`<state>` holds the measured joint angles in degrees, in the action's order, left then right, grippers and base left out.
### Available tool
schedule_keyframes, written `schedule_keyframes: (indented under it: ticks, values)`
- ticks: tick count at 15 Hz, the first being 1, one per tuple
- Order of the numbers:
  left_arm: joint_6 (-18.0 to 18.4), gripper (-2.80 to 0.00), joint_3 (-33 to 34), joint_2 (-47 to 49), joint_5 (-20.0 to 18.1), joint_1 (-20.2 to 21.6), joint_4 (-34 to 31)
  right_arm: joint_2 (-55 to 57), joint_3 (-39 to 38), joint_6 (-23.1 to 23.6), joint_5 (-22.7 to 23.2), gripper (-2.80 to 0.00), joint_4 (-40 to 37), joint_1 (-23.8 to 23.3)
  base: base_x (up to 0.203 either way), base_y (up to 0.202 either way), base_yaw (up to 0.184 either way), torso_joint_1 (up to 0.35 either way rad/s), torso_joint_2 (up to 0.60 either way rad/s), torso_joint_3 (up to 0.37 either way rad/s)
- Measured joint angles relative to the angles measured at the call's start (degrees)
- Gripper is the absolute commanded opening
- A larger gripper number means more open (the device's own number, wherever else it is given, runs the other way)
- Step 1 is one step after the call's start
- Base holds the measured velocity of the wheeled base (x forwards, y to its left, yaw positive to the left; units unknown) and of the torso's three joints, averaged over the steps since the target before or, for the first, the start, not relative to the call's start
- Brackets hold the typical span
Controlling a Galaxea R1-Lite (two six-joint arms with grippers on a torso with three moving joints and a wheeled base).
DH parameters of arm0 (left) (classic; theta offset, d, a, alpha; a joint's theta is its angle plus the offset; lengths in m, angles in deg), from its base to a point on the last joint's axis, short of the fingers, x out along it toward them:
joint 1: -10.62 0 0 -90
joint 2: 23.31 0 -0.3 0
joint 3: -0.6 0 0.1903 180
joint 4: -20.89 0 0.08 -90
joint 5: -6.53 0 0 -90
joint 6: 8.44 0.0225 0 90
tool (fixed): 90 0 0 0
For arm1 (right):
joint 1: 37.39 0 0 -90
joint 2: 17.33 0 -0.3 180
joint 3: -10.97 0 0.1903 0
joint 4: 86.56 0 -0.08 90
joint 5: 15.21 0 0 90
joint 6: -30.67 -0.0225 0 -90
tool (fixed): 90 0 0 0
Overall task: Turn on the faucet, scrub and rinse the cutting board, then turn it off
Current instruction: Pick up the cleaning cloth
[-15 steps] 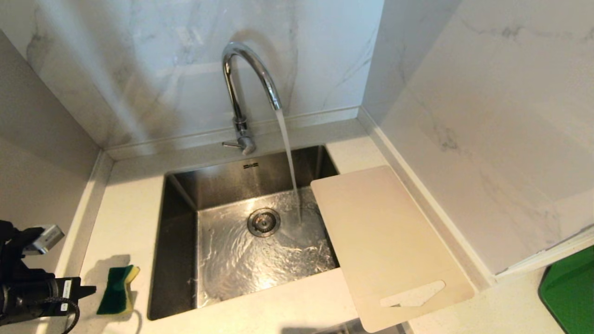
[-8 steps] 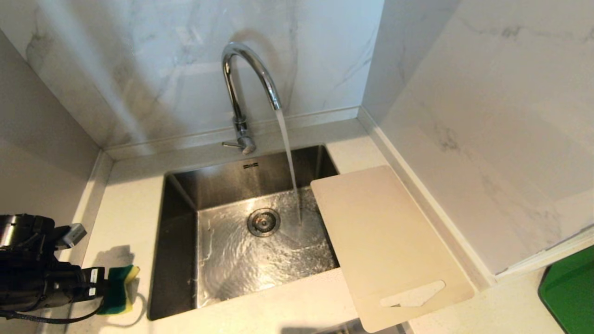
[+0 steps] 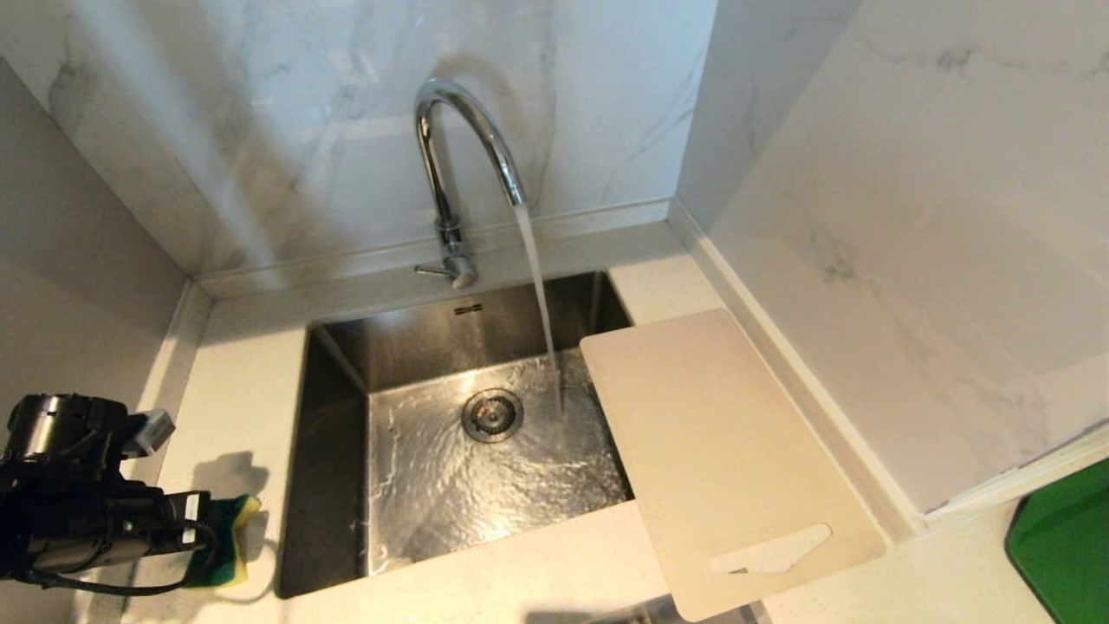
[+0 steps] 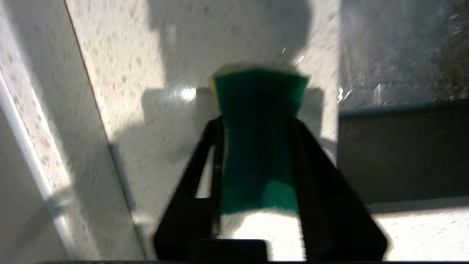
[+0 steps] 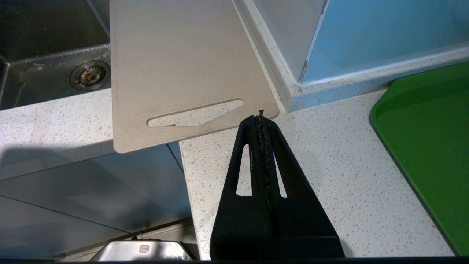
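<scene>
Water runs from the chrome faucet into the sink. The cream cutting board lies flat on the counter at the right, its far left part overhanging the sink; it also shows in the right wrist view. At the left front of the counter a green-and-yellow sponge lies. My left gripper reaches over it, open. In the left wrist view the sponge sits between the two fingers of that gripper. My right gripper is shut and empty, just short of the board's handle corner.
The faucet's thin lever points left at its base. Marble walls close in behind and on the right. A green tray lies at the far right, also in the right wrist view. A side wall stands close to my left arm.
My left arm has moved right toward the sponge, and its fingers now cover the sponge's near end. The gripper has opened. Water keeps running; board and right arm are unmoved.
</scene>
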<state>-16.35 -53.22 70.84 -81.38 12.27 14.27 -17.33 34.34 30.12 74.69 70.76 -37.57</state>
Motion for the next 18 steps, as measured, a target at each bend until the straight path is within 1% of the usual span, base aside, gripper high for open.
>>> schedule_keyframes:
  ticks: [2,7,12,15,18]
  values:
    - [0.42,0.0,0.0,-0.73,0.19,-0.5,1.24,0.0,0.0,0.02,0.02,-2.8,0.0,0.0,0.0,0.0,0.0,0.0,0.0,0.0]
    - [0.61,0.0,0.2,-1.46,0.09,-1.0,1.24,0.0,0.0,0.0,0.0,-2.8,-0.02,0.0,0.0,0.0,0.0,0.0,0.0,0.0]
    - [0.11,0.0,0.0,1.63,-0.11,0.13,1.63,0.0,0.0,-0.05,0.0,-2.8,-0.02,0.0,0.0,0.0,0.0,0.0,0.0,0.0]
    - [0.3,0.0,0.17,3.26,-0.1,1.19,4.68,0.0,0.0,0.0,0.0,-2.8,0.0,0.0,0.0,0.0,0.0,0.0,0.0,0.0]
    - [0.28,0.0,0.41,4.06,-0.23,1.22,4.83,0.0,0.0,-0.02,0.0,-2.8,0.0,0.0,0.0,0.0,0.0,0.0,0.0,0.0]
